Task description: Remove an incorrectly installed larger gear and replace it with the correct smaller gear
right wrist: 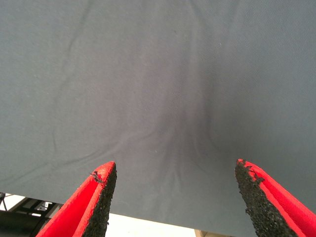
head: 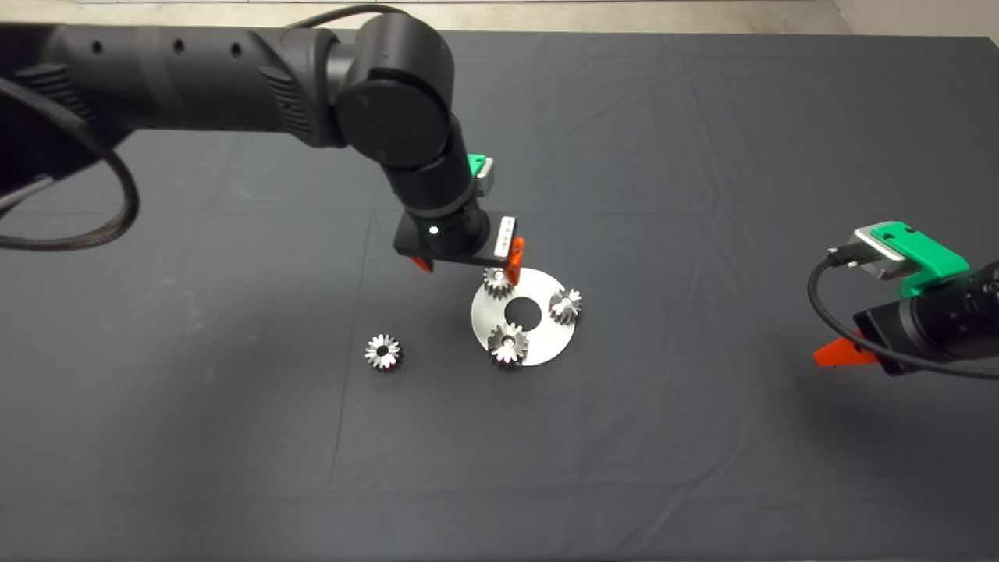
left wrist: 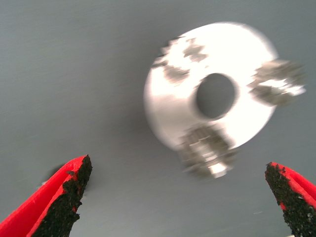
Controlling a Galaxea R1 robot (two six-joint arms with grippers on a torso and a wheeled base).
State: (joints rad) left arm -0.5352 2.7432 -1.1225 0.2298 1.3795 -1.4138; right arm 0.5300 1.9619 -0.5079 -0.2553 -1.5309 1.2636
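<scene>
The left gripper (head: 468,265) hangs open and empty over the far edge of the silver disc (head: 546,347), its fingers (left wrist: 64,197) spread wide above the mat (head: 702,429). Three gears sit on the disc around its centre hole, one of them the small gear (head: 496,280) right under the gripper, while another small gear (head: 383,351) lies alone on the mat near the disc's left. The right gripper (right wrist: 173,197) waits open at the right edge
</scene>
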